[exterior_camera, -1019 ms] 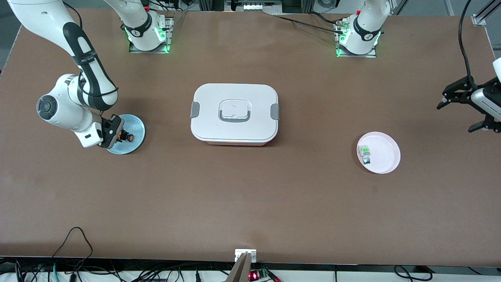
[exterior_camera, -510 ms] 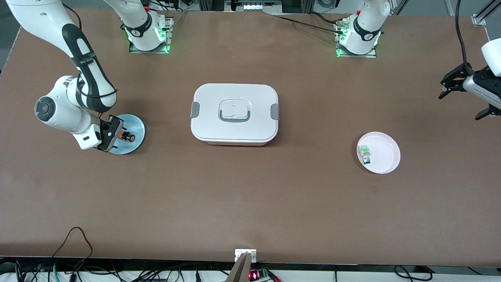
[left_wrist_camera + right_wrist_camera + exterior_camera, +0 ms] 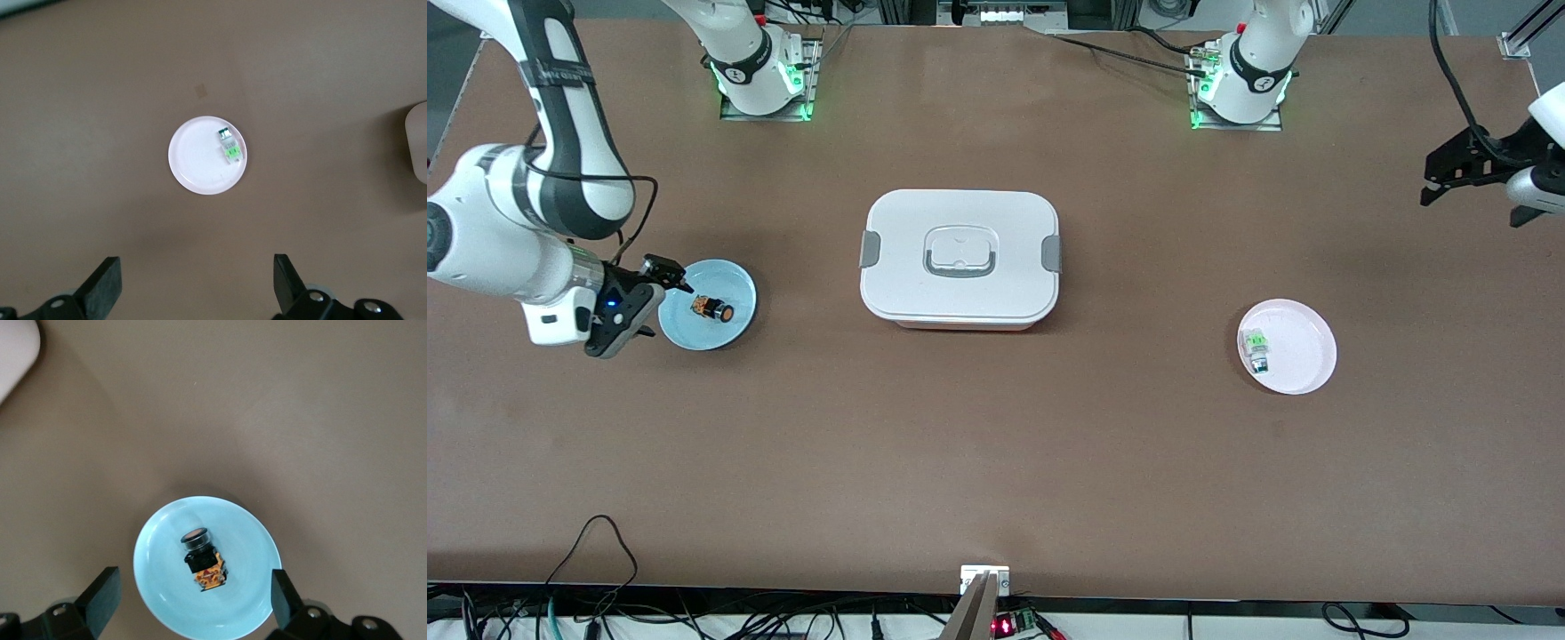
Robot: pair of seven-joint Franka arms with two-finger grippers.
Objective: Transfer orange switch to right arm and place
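Orange switch [image 3: 712, 308]: you see it lying on the blue plate [image 3: 734, 324], frame's left.
Right gripper [image 3: 643, 298]: released, beside the plate.
Left gripper [image 3: 1476, 182]: released, at the frame's upper right edge.

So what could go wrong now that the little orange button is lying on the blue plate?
1. The orange switch lies on its side on the blue plate; being round, it might roll.
2. The right end effector, open, hangs over the plate's rim at the right arm's end; a careless move away could nudge the plate.
3. The left end effector, open and waiting above the pink plate, seems too far off to cause any trouble.
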